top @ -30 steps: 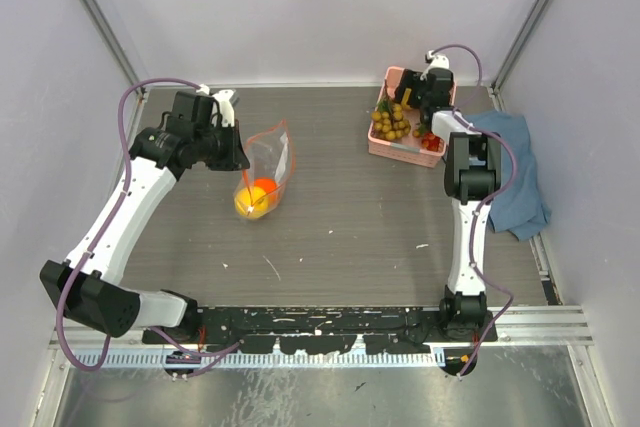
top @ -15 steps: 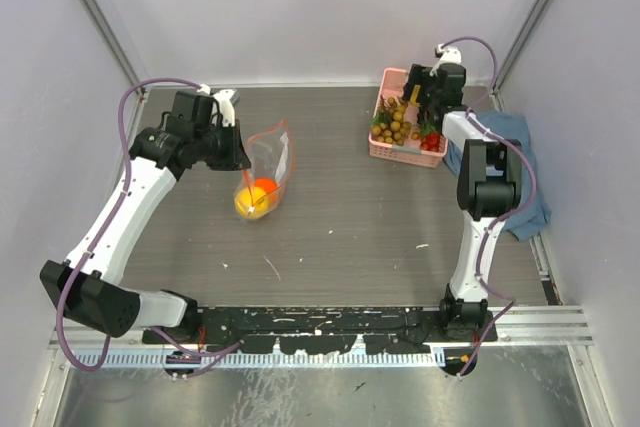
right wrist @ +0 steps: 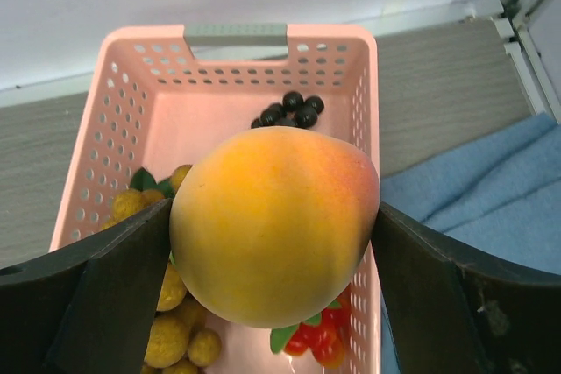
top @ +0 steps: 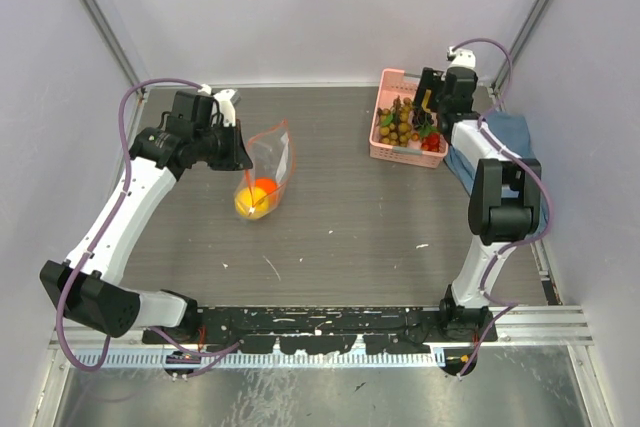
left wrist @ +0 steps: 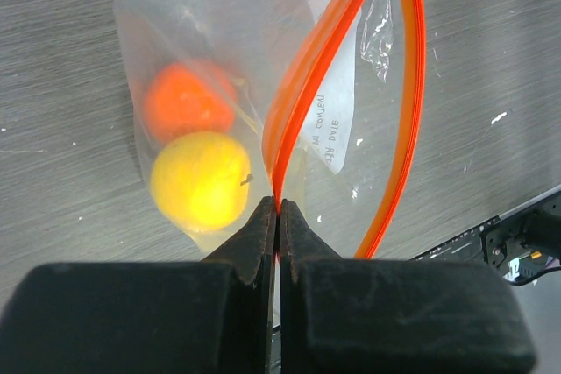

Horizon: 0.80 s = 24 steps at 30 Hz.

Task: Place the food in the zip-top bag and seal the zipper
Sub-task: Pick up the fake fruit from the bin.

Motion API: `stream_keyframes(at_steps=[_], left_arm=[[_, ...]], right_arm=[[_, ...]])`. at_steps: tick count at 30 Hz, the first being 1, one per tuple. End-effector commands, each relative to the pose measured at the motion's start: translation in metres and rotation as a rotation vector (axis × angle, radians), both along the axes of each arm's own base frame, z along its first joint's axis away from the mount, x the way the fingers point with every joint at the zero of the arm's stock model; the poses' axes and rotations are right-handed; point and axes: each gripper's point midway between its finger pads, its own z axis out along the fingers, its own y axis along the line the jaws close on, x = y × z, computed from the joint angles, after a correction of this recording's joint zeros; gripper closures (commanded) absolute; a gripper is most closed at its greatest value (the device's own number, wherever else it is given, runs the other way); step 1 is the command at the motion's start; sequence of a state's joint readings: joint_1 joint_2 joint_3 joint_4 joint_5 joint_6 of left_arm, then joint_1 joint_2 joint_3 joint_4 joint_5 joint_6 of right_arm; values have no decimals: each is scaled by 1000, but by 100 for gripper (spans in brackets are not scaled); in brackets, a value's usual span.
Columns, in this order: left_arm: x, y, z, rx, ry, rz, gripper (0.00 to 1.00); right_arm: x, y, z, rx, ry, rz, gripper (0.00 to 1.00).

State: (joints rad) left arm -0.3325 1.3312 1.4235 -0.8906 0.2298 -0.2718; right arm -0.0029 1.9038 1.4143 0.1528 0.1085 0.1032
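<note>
The clear zip-top bag (top: 272, 159) stands open on the table; a yellow fruit (left wrist: 200, 179) and an orange fruit (left wrist: 180, 101) lie inside, beside its white label (left wrist: 329, 120). My left gripper (left wrist: 279, 209) is shut on one side of the orange-red zipper (left wrist: 302, 76) and holds the mouth up; it also shows in the top view (top: 243, 159). My right gripper (right wrist: 273, 234) is shut on a yellow-orange round fruit (right wrist: 273, 221), held above the pink basket (right wrist: 237, 34). Dark berries (right wrist: 289, 111), a brownish-yellow grape bunch (right wrist: 166, 330) and a red fruit with green leaves (right wrist: 320, 343) lie in the basket.
The pink basket (top: 383, 147) stands at the back right, next to a blue cloth (top: 512, 162) along the right wall. The back wall is close behind the right gripper (top: 432, 107).
My right gripper has moved right and up over the basket with the yellow-orange fruit in it. The left arm and the bag have not moved.
</note>
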Motion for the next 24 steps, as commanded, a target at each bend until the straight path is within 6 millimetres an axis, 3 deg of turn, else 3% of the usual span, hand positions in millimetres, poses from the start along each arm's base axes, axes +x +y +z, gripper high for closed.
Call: stream_keyframes(at_steps=[1, 8, 13, 24], left_arm=[[3, -5, 21, -49, -78, -23, 100], [2, -6, 22, -54, -79, -26, 100], [2, -9, 21, -62, -68, -35, 100], [-1, -13, 23, -82, -66, -59, 100]], right_arm=[[-16, -7, 31, -14, -36, -35, 32], [-40, -3, 34, 12, -22, -24, 32], [-69, 4, 45, 58, -31, -11, 32], [-143, 57, 82, 170, -71, 138, 34]])
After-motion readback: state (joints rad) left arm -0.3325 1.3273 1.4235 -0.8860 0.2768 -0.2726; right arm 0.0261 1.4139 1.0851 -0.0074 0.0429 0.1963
